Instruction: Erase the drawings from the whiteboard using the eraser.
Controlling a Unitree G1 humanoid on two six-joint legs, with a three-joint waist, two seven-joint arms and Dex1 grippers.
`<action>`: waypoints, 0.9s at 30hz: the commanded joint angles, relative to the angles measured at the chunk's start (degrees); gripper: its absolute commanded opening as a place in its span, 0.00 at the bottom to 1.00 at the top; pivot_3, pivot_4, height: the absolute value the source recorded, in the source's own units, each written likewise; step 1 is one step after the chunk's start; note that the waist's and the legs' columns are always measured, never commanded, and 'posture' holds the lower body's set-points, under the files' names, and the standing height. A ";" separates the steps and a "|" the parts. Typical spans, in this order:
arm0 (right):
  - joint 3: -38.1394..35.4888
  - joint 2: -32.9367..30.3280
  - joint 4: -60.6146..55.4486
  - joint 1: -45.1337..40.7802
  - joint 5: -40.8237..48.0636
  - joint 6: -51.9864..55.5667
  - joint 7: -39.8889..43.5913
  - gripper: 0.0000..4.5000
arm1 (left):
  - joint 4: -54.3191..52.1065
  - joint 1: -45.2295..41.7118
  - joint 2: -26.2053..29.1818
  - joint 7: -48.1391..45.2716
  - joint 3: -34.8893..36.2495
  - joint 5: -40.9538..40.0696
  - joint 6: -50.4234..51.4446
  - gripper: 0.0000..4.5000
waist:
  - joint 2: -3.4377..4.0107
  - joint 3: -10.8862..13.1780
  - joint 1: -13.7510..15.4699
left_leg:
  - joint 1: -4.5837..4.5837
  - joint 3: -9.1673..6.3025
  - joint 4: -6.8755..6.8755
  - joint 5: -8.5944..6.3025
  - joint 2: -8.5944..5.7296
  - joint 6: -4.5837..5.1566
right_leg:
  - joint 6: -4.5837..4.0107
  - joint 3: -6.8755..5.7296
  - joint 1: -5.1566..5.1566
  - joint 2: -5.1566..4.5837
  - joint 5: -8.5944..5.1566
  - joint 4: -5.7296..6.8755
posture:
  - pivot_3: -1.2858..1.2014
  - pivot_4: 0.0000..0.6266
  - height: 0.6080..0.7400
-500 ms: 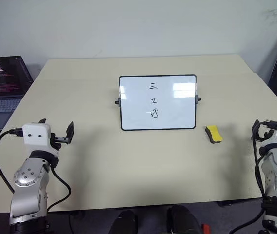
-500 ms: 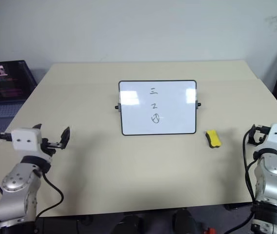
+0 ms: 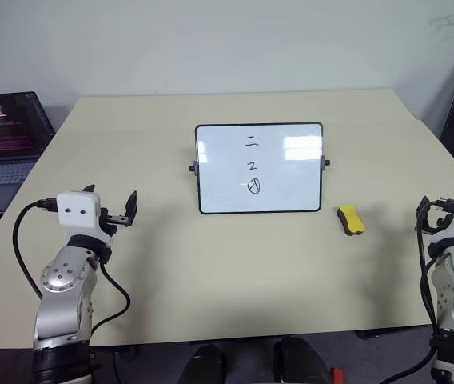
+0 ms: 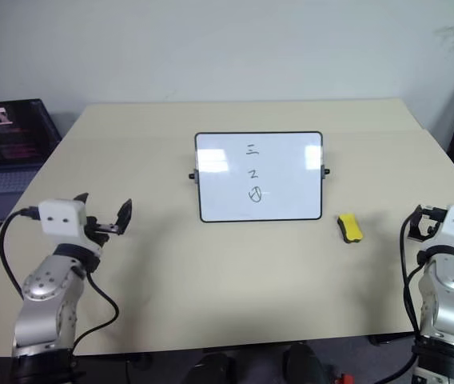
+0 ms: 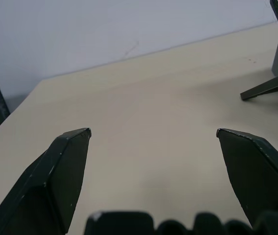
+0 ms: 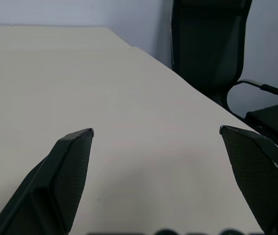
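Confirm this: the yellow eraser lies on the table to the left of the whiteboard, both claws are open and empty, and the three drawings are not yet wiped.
One thing is wrong: the eraser lies on the table to the right of the whiteboard, as the left eye view shows. The rest stands: the left claw and right claw are open and empty, and the drawings are not yet wiped.

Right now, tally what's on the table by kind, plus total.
whiteboard: 1
eraser: 1
laptop: 1, beside the table, not on it
Total: 3, with 2 on the table
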 commanded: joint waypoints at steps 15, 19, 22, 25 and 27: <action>-1.72 -5.15 -13.11 -3.08 8.00 15.81 5.14 1.00 | -2.04 -12.95 8.08 -17.37 -2.62 -10.87 6.79 1.00 | 0.00 0.01 -0.03 | -0.03 -0.01 0.04 0.00 -0.06 0.01 | 0.02 -0.01 0.00 0.10 0.00 0.00 | 0.52 0.24 1.00; -1.01 -6.50 -13.88 -6.23 10.17 19.46 7.00 1.00 | -3.85 -16.45 8.14 -22.34 -6.14 -13.94 10.83 1.00 | -0.01 0.01 -0.02 | -0.03 -0.01 0.03 0.00 -0.04 0.01 | 0.01 -0.02 0.00 0.11 0.00 0.01 | 0.52 0.24 1.00; -0.96 -6.18 -15.50 -6.81 11.15 22.19 7.05 1.00 | -5.24 -16.27 8.82 -26.71 -7.80 -16.08 13.08 1.00 | -0.01 0.01 -0.03 | -0.03 -0.01 0.02 0.00 -0.05 0.02 | 0.01 -0.01 0.00 0.11 0.00 0.00 | 0.52 0.24 1.00; -0.45 -6.05 -16.39 -8.52 13.30 26.09 7.81 1.00 | -7.64 -15.95 9.41 -34.14 -10.95 -20.24 16.33 1.00 | -0.01 0.02 -0.09 | -0.05 -0.01 0.00 0.00 -0.02 0.02 | 0.01 0.00 -0.02 0.11 -0.01 -0.02 | 0.52 0.24 1.00; -0.23 -5.66 -16.77 -9.52 14.61 28.38 7.92 1.00 | -7.56 -15.81 9.10 -37.87 -11.94 -21.85 16.47 1.00 | 0.00 0.02 -0.09 | -0.06 0.01 0.01 0.00 -0.04 0.02 | 0.01 0.01 -0.03 0.11 0.00 -0.03 | 0.52 0.24 1.00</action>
